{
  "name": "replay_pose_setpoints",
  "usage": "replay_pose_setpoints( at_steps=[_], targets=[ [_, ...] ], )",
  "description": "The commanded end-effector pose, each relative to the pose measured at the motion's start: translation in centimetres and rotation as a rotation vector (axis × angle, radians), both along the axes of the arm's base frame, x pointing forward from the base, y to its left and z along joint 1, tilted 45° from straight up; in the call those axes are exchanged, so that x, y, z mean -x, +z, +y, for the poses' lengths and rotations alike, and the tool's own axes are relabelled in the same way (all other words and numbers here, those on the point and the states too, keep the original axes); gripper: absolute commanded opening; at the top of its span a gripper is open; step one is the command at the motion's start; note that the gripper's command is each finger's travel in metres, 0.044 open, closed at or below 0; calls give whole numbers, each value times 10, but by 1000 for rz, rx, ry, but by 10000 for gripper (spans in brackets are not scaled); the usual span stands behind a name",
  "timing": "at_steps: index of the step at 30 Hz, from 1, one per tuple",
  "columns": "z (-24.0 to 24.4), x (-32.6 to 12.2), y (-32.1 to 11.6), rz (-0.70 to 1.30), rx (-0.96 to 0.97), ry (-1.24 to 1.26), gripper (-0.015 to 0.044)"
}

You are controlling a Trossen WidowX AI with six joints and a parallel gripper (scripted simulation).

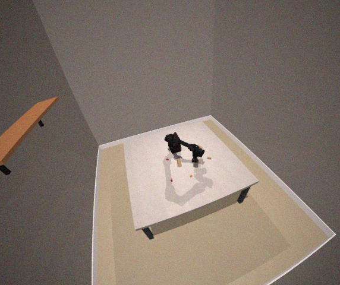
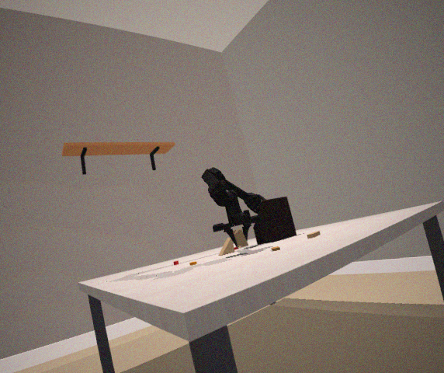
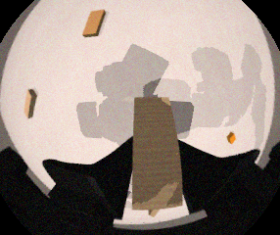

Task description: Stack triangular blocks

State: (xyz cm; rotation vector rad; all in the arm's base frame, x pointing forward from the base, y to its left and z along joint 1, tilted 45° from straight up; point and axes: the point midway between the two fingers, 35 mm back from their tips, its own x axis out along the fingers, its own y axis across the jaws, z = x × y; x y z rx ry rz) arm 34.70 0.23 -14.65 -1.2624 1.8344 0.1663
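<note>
My gripper [image 1: 195,161] [image 2: 241,241] [image 3: 151,139] is shut on one tan triangular block [image 2: 239,236] [image 3: 156,159], pinched between both fingers. In the exterior view it hangs a little above the table [image 1: 151,202] [image 2: 174,291] [image 3: 57,64], with its shadow apart from it. In the top view the hand mostly hides it. The other triangular block [image 1: 179,162] [image 2: 227,246] stands on the table, its sloped face showing in the exterior view. In the top view it is left of the hand, and the two blocks are apart. I cannot make it out in the wrist view.
A larger flat tan piece [image 1: 200,146] [image 2: 313,234] and a smaller one [image 1: 209,158] [image 2: 275,248] lie beyond the hand. An orange piece [image 1: 191,176] [image 2: 192,263] [image 3: 231,137] and two red cubes [image 1: 167,159] [image 1: 171,180] [image 2: 175,263] also lie on the table.
</note>
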Motion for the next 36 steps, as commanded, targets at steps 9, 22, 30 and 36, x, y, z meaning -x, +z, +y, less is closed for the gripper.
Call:
replay_pose_setpoints(
  at_steps=[9,22,30,36],
  targets=[
    [0,-1,0,217,-32,228,0],
    [0,-1,0,451,-65,470,0],
    [0,-1,0,594,-85,619,0],
    [0,-1,0,608,-87,633,0]
  ],
)
